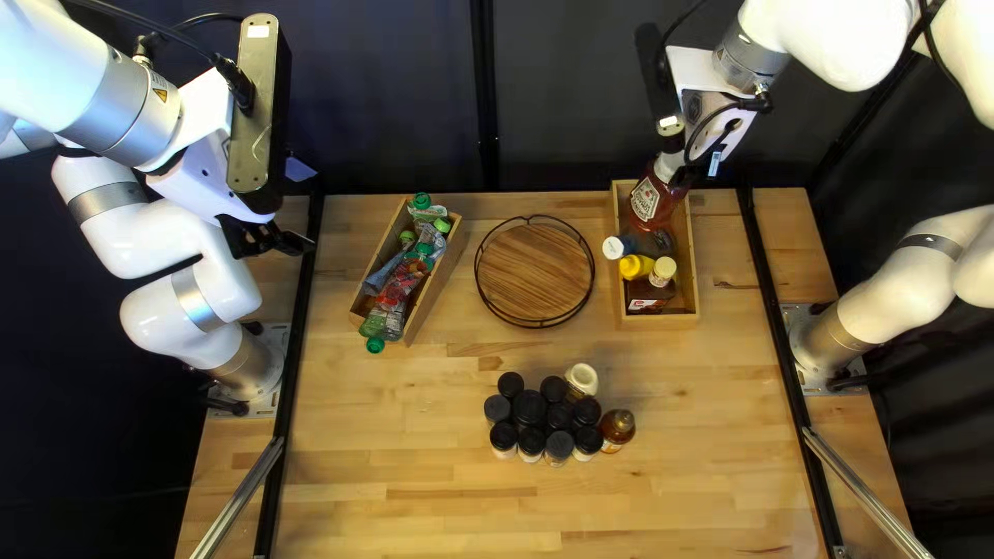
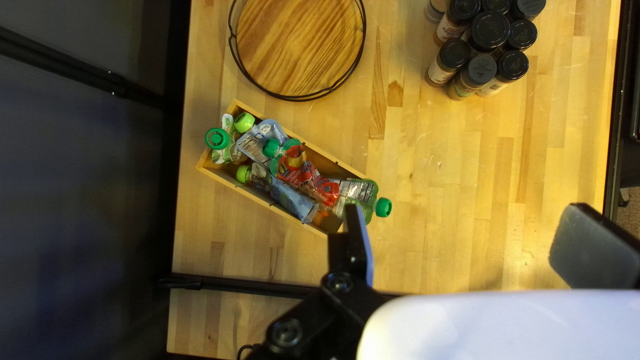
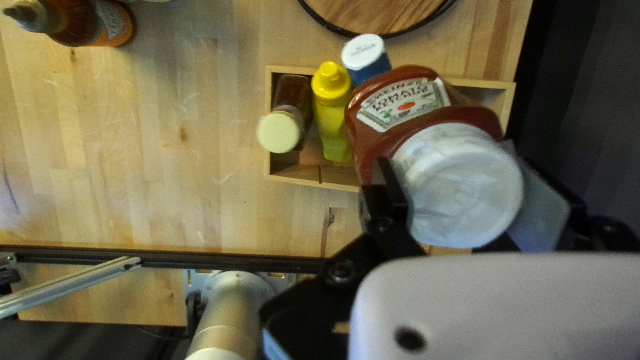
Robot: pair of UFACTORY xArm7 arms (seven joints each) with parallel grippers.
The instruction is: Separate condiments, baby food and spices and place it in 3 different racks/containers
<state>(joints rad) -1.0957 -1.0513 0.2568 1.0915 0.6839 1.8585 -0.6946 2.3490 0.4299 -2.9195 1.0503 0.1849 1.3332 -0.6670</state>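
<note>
The right arm's jaws are clenched on the ketchup bottle (image 3: 373, 127) at its white cap (image 3: 460, 187), long axis tilted, body ahead of them at the wooden condiment box's (image 1: 661, 322) far end; the left arm's jaws stand released.

Tabletop (image 1: 393, 455): pale wood in joined strips, with a few darker patches and a small dark knot I can pick out toward the right.
Curtain (image 1: 393, 93): dark, hanging behind the far edge from where I watch.
Post (image 1: 484, 93): black, upright against the curtain.
Rails: black, one near my left side (image 1: 293, 362), one near my right (image 1: 777, 311).
Bars: silvery metal, slanting, left (image 1: 238, 497) and right (image 1: 865, 492).
</note>
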